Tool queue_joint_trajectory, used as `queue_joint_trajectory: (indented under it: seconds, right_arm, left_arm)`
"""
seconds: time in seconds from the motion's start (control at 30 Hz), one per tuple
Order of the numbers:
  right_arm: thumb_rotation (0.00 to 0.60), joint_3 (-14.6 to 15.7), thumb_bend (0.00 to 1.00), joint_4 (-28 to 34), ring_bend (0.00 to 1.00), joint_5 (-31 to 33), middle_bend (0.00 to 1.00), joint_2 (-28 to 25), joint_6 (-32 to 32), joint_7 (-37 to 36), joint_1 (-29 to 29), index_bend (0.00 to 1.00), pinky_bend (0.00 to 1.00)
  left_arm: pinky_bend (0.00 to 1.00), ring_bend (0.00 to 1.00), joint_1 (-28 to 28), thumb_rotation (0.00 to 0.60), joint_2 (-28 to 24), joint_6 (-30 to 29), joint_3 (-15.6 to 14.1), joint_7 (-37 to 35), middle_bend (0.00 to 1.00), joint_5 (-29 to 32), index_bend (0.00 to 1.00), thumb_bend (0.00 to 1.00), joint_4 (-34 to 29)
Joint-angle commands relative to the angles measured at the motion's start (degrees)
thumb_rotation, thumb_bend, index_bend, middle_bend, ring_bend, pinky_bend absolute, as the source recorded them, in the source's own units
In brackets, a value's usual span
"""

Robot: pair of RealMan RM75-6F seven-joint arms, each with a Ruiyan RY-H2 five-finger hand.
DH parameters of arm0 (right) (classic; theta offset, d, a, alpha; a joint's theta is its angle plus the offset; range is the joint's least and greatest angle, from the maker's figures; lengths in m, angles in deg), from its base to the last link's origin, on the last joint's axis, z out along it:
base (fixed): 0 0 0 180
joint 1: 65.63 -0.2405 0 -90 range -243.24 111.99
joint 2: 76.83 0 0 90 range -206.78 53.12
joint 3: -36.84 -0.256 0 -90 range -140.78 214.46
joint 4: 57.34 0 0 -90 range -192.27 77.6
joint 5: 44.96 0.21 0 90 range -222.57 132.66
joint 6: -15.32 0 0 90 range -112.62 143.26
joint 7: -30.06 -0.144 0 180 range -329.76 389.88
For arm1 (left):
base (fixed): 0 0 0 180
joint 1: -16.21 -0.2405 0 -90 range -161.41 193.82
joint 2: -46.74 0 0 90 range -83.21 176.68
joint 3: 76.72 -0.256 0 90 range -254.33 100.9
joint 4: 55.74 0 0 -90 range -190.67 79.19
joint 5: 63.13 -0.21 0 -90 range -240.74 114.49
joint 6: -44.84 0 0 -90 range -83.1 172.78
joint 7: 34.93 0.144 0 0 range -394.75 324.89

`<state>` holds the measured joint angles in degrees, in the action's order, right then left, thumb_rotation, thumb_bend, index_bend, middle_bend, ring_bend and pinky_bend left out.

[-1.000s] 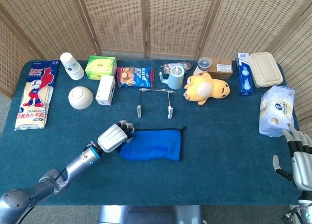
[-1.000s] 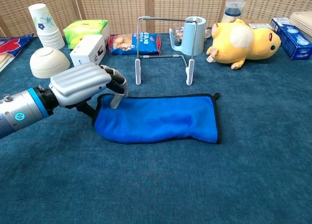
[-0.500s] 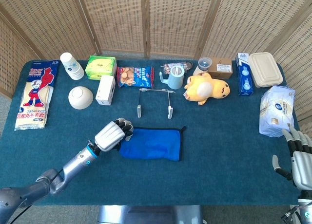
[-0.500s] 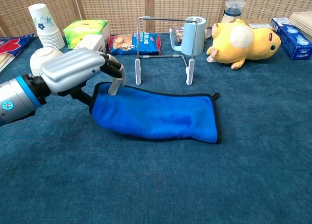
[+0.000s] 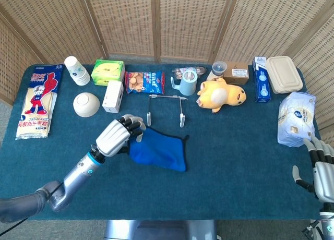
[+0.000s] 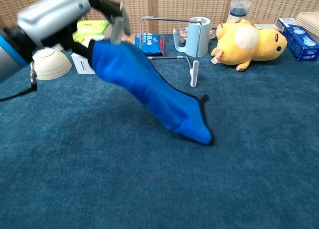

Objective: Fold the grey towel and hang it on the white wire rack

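Observation:
The folded towel [image 5: 156,151] [image 6: 149,92] looks bright blue, not grey. My left hand [image 5: 117,135] [image 6: 65,12] grips its left end and holds it up off the table, so the cloth slopes down to the right and only its far corner touches the blue tablecloth. The white wire rack [image 5: 166,108] [image 6: 169,45] stands just behind the towel, upright and bare. My right hand [image 5: 319,169] hangs open at the table's near right corner, holding nothing.
Along the back stand paper cups [image 5: 76,70], a green box [image 5: 108,71], a white box [image 5: 112,96], a bowl [image 5: 86,104], a snack bag [image 5: 144,82], a light blue mug [image 5: 187,83] and a yellow plush toy [image 5: 219,95]. A white packet [image 5: 296,117] lies at the right.
My left hand has risen with the towel's left end. The towel, flat on the table a second ago, now hangs slanted with only its right corner down.

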<state>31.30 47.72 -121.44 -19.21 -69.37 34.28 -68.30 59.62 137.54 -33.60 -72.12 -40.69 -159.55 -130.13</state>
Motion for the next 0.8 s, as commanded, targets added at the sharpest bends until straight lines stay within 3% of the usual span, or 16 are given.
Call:
queue_joint_trajectory:
  seconds: [0.03,0.37,0.8]
  right_arm:
    - [0.432,0.06,0.45,-1.44,0.00,-0.24,0.01,0.50,0.33,-1.54,0.11,0.03,0.00]
    - [0.429,0.30,0.45,-5.41,0.00,-1.43,0.01,1.54,0.81,-5.97,0.42,0.03,0.00]
    - [0.431,0.50,0.45,-10.30,0.00,-1.97,0.01,3.18,1.58,-11.78,0.89,0.03,0.00]
  left_arm:
    - [0.33,0.32,0.49,0.600,-6.43,1.85,4.11,7.68,0.44,3.47,0.75,0.49,-10.77]
    - [0.31,0.31,0.85,0.600,-11.33,5.96,10.30,15.82,0.44,13.27,0.76,0.50,-23.56]
    - [0.30,0.29,5.12,0.600,-13.28,11.76,19.16,23.99,0.43,31.25,0.76,0.51,-30.69]
